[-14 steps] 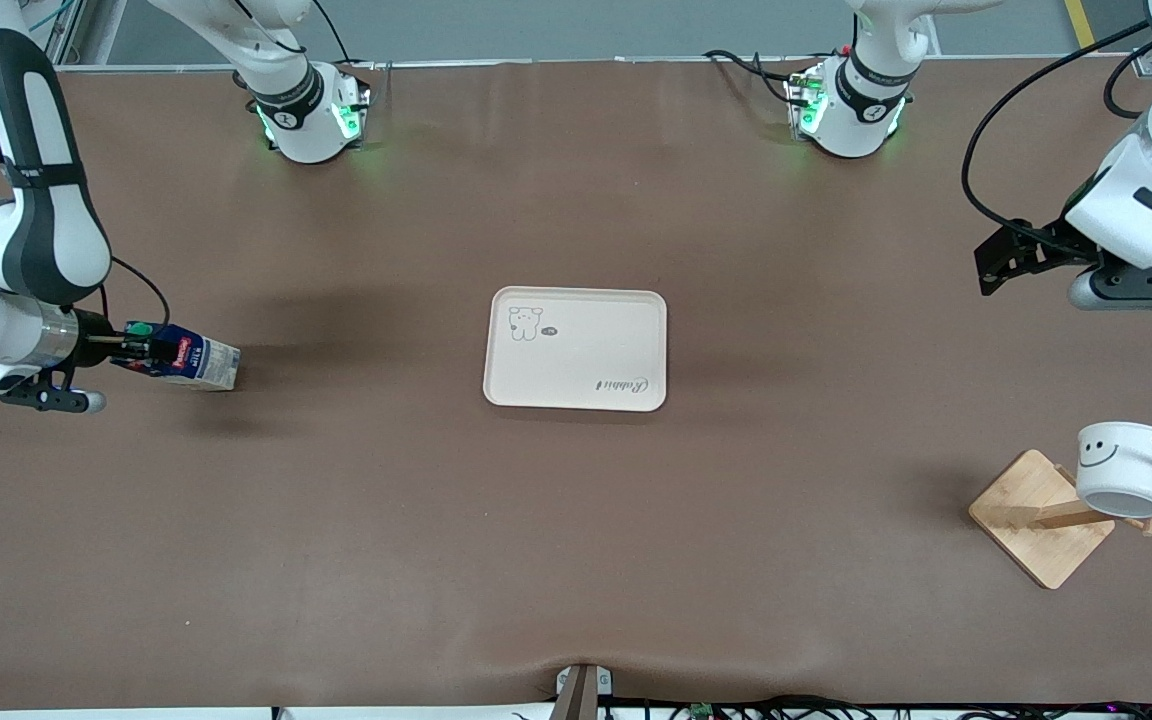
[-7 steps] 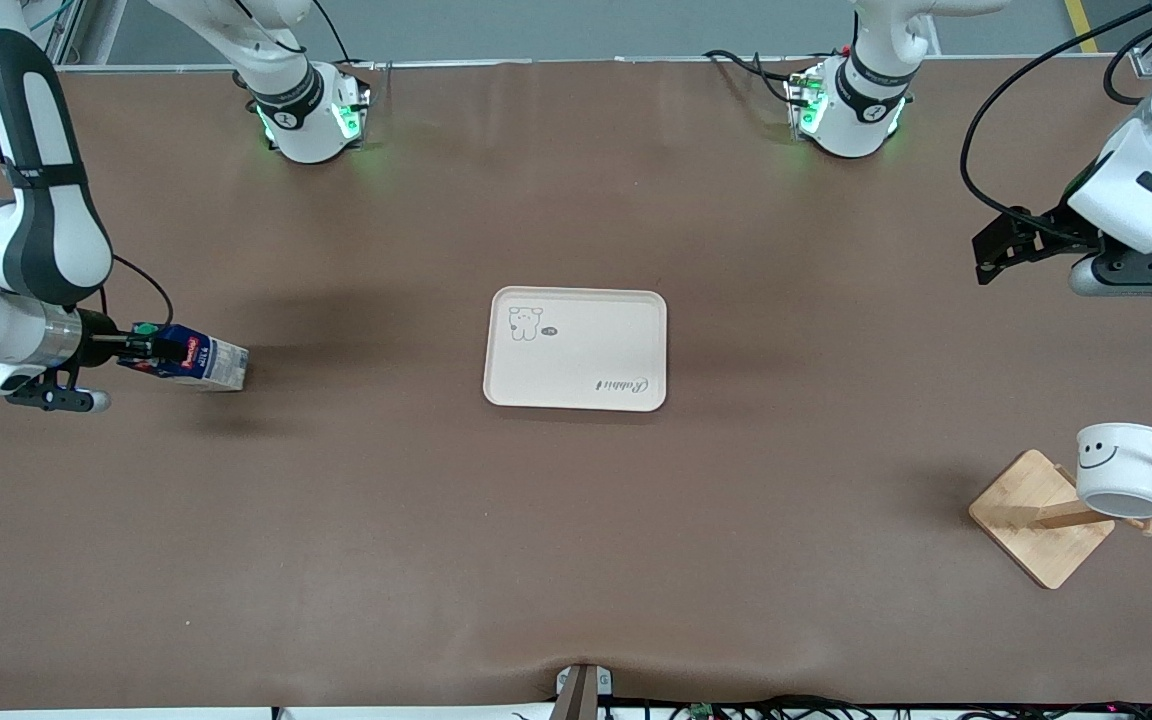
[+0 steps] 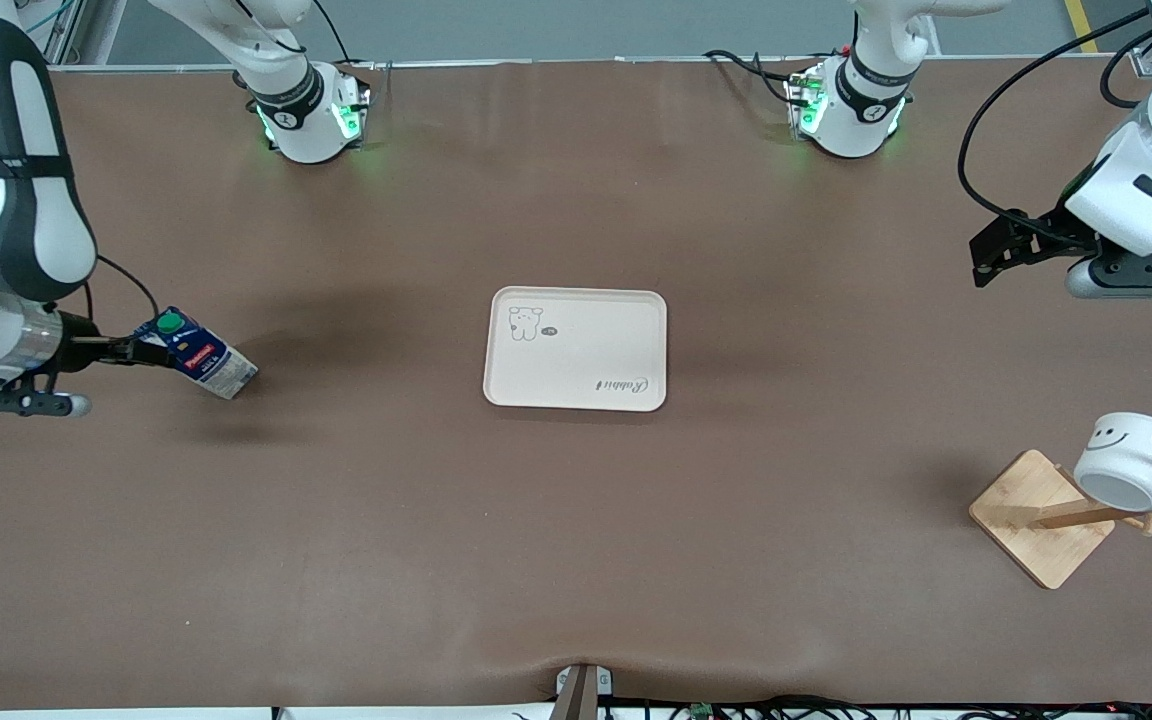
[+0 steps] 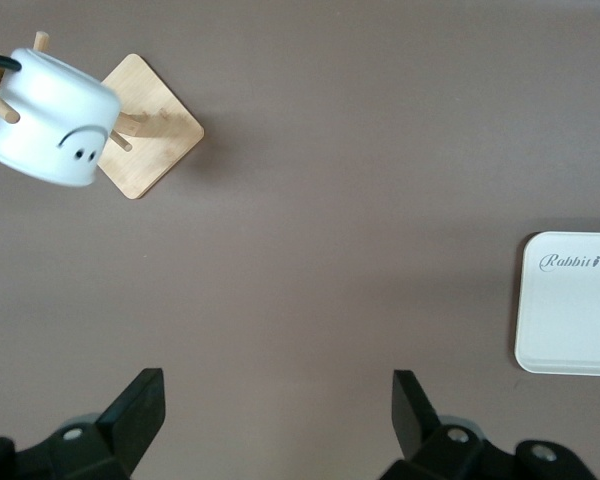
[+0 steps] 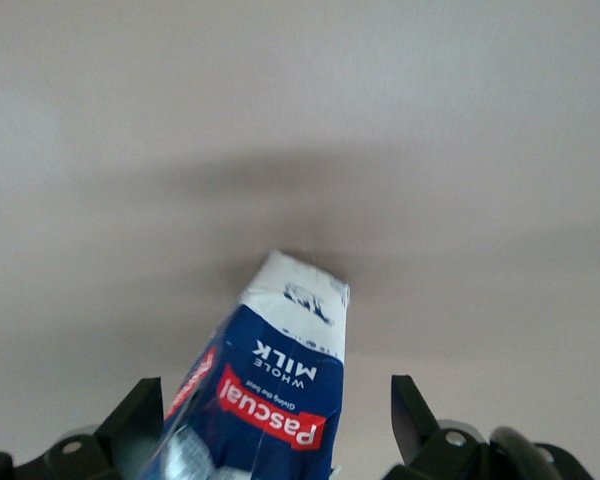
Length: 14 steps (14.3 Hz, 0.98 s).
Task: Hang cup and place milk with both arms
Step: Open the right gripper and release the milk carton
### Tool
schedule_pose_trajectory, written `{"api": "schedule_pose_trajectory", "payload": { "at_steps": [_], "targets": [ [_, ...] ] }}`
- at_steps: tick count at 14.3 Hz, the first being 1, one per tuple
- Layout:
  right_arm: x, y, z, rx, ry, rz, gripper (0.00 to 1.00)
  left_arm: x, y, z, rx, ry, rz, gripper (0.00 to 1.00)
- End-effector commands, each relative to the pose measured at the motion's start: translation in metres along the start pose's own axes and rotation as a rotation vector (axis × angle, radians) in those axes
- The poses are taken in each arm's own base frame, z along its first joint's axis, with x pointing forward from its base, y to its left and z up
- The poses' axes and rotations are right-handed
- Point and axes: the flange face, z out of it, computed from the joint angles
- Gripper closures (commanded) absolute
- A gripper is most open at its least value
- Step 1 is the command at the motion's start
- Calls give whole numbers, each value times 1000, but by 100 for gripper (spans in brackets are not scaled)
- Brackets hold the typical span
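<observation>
Milk (image 3: pixel 198 353) at the right arm's end of the table, green cap uppermost, red label band mid-body, pale lower end down toward the brown tabletop (image 3: pixel 416 520); whether that end actually rests there, impossible to tell. In the right wrist view, same carton (image 5: pixel 270 400) with cap end between the fingers and pale end pointing away. Right gripper (image 3: pixel 126 350) low at the cap end, jaws spread wide, gap broader than the carton, no squeeze visible; contact with either finger not clear.

Tray (image 3: pixel 636 300), cream with rounded corners, flat at the middle of the table, about level with the carton and well apart from it; small rabbit drawing in one corner, script lettering in another. Between carton and tray, only a plain stretch of tabletop.

Cup (image 3: pixel 1126 475), white with smiley face, hung by its black handle on a peg of the wooden rack (image 3: pixel 1026 500) at the left arm's end, nearer to the front camera than the tray, mouth tilted downward.

Left gripper (image 3: pixel 986 255) up over bare tabletop at its own end, jaws wide apart (image 4: pixel 280 400), gripping nothing, waiting.
</observation>
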Motion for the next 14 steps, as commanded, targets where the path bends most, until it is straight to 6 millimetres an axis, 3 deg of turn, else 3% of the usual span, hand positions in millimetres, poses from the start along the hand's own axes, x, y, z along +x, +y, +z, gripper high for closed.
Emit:
{"api": "schedule_pose_trajectory", "payload": {
  "at_steps": [1, 4, 8, 11, 13, 14],
  "targets": [
    [20, -21, -54, 4, 81, -41, 0, -5, -6, -6, -21, 16, -4, 0],
    [28, -35, -108, 13, 43, -72, 0, -7, -7, -9, -23, 20, -3, 0],
    [35, -69, -214, -6, 234, -129, 0, -11, -7, -15, -31, 25, -2, 0],
    [25, -80, -280, -24, 368, -147, 0, -11, -7, -12, -29, 18, 0, 0],
    [12, -80, -281, -23, 313, -149, 0, -9, -6, -9, -29, 12, 0, 0],
    [-11, -78, -278, -13, 202, -154, 0, -9, -6, -10, -29, 15, 0, 0]
  ]
}}
